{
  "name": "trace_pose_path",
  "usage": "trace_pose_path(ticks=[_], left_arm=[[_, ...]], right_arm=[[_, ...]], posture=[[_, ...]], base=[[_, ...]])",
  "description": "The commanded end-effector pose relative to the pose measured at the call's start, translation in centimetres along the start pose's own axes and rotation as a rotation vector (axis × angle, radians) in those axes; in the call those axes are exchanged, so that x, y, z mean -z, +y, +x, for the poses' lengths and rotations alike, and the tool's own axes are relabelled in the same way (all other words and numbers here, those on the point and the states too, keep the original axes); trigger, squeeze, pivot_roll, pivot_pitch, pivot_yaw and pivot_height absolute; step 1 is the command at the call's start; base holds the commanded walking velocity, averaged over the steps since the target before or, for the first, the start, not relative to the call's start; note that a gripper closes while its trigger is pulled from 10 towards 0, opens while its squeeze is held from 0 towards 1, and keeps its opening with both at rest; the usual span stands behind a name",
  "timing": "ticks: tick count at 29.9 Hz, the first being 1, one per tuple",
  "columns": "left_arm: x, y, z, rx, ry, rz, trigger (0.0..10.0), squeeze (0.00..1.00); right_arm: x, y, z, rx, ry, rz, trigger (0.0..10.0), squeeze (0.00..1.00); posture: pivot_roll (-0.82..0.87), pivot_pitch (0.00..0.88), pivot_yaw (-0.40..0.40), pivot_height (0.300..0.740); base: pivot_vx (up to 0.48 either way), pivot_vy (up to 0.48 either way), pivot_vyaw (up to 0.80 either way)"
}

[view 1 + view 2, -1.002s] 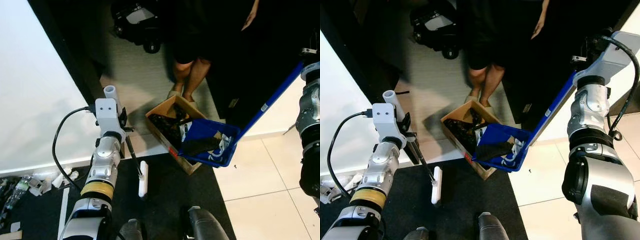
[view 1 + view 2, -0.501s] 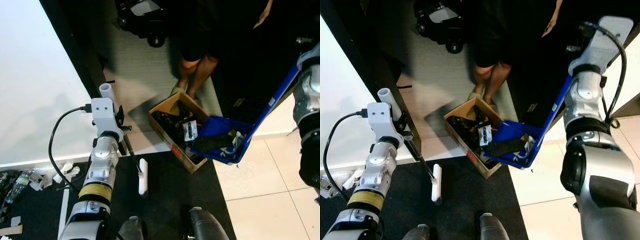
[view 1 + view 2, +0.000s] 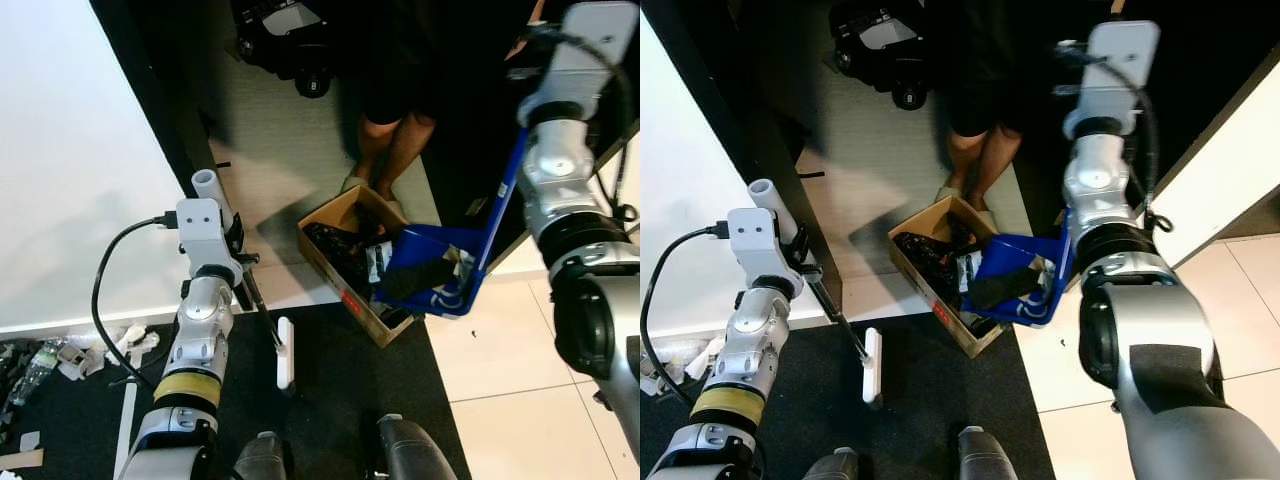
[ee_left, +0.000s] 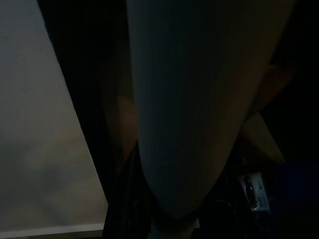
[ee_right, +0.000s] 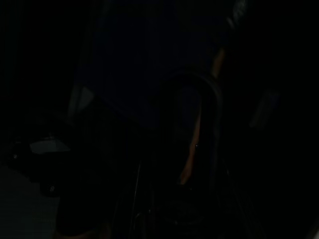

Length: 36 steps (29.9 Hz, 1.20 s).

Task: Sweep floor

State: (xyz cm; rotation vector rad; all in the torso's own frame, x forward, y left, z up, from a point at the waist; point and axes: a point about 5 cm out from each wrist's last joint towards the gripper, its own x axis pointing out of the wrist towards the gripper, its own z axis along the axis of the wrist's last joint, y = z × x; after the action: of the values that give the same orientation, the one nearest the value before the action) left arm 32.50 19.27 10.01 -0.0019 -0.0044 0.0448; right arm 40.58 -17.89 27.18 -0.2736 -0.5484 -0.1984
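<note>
Emptying seemed the step in hand: the right gripper [image 3: 1072, 50], fingers impossible to judge, held the blue dustpan [image 3: 430, 280] tilted over the cardboard box [image 3: 340, 255]. The left gripper [image 3: 238, 262] gripped the broom [image 3: 285, 352]. Next, shake out the pan.

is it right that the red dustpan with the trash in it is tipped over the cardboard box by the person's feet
Not quite: the dustpan is blue, not red, as the left eye view shows. The rest holds: it carries trash and is tipped over the open cardboard box, which sits just in front of the person's feet.
</note>
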Motion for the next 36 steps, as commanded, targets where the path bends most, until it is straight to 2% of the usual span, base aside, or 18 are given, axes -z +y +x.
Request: trace_pose_path(ticks=[1, 6, 11, 15, 17, 18, 20, 21, 23, 24, 26, 27, 29, 32, 36], left_arm=[[-0.4, 0.4, -0.1, -0.008, -0.016, 0.018, 10.0, 0.0], [-0.5, 0.5, -0.1, -0.009, -0.019, 0.021, 10.0, 0.0], [-0.5, 0.5, 0.0, -0.008, -0.019, 0.022, 10.0, 0.0], [-0.6, 0.4, 0.0, -0.002, -0.018, 0.022, 10.0, 0.0], [-0.6, 0.2, 0.1, 0.004, -0.018, 0.021, 10.0, 0.0], [-0.6, 0.2, 0.1, 0.004, -0.018, 0.021, 10.0, 0.0], [-0.6, 0.1, 0.1, 0.008, -0.018, 0.021, 10.0, 0.0], [-0.6, 0.1, 0.1, 0.008, -0.018, 0.021, 10.0, 0.0], [-0.6, 0.0, 0.2, 0.01, -0.018, 0.022, 10.0, 0.0], [-0.6, 0.0, 0.2, 0.01, -0.018, 0.022, 10.0, 0.0], [-0.7, 0.1, 0.2, 0.008, -0.02, 0.023, 10.0, 0.0], [-0.7, 0.1, 0.2, 0.008, -0.02, 0.023, 10.0, 0.0], [-0.7, 0.3, 0.1, 0.001, -0.022, 0.023, 10.0, 0.0], [-0.7, 0.3, 0.1, 0.0, -0.022, 0.023, 10.0, 0.0], [-0.6, 0.3, 0.0, -0.003, -0.02, 0.022, 10.0, 0.0]], right_arm=[[-2.1, 0.6, 0.7, -0.019, -0.123, -0.041, 10.0, 0.0], [-2.8, 2.0, 0.5, -0.047, -0.19, -0.102, 10.0, 0.0], [-3.1, 2.7, 0.4, -0.062, -0.214, -0.112, 10.0, 0.0], [-3.3, 3.9, 0.0, -0.097, -0.242, -0.118, 10.0, 0.0], [-3.8, 5.4, -0.5, -0.145, -0.28, -0.121, 10.0, 0.0], [-3.8, 5.4, -0.5, -0.145, -0.28, -0.121, 10.0, 0.0], [-4.2, 7.0, -1.2, -0.199, -0.328, -0.124, 10.0, 0.0], [-4.2, 7.0, -1.2, -0.199, -0.328, -0.124, 10.0, 0.0], [-4.7, 8.6, -2.0, -0.255, -0.372, -0.12, 10.0, 0.0], [-4.7, 8.6, -2.0, -0.255, -0.372, -0.12, 10.0, 0.0], [-5.0, 10.0, -2.8, -0.31, -0.414, -0.116, 10.0, 0.0], [-5.0, 10.0, -2.8, -0.31, -0.414, -0.116, 10.0, 0.0], [-5.4, 11.1, -3.4, -0.356, -0.456, -0.126, 10.0, 0.0], [-5.4, 11.2, -3.5, -0.365, -0.463, -0.129, 10.0, 0.0], [-5.8, 13.1, -5.1, -0.491, -0.545, -0.158, 10.0, 0.0]], posture=[[0.0, 0.128, -0.084, 0.74], [0.0, 0.127, -0.082, 0.74], [0.0, 0.126, -0.081, 0.74], [0.0, 0.121, -0.077, 0.74], [0.0, 0.117, -0.075, 0.74], [0.0, 0.117, -0.075, 0.74], [0.0, 0.114, -0.076, 0.74], [0.0, 0.114, -0.076, 0.74], [0.0, 0.114, -0.076, 0.74], [0.0, 0.114, -0.076, 0.74], [0.01, 0.113, -0.082, 0.74], [0.01, 0.113, -0.082, 0.74], [0.01, 0.113, -0.083, 0.74], [0.01, 0.113, -0.083, 0.74], [0.01, 0.122, -0.091, 0.74]], base=[[0.0, 0.0, 0.0], [0.0, 0.0, 0.0], [0.0, 0.0, 0.0], [0.0, 0.0, 0.0], [0.0, 0.0, 0.0], [0.0, 0.0, 0.0], [0.0, 0.0, 0.0], [0.0, 0.0, 0.0], [0.0, 0.0, 0.0], [0.0, 0.0, 0.0], [0.0, 0.0, 0.0], [0.0, 0.0, 0.0], [0.0, 0.0, 0.0], [0.0, 0.0, 0.0], [0.0, 0.0, 0.0]])
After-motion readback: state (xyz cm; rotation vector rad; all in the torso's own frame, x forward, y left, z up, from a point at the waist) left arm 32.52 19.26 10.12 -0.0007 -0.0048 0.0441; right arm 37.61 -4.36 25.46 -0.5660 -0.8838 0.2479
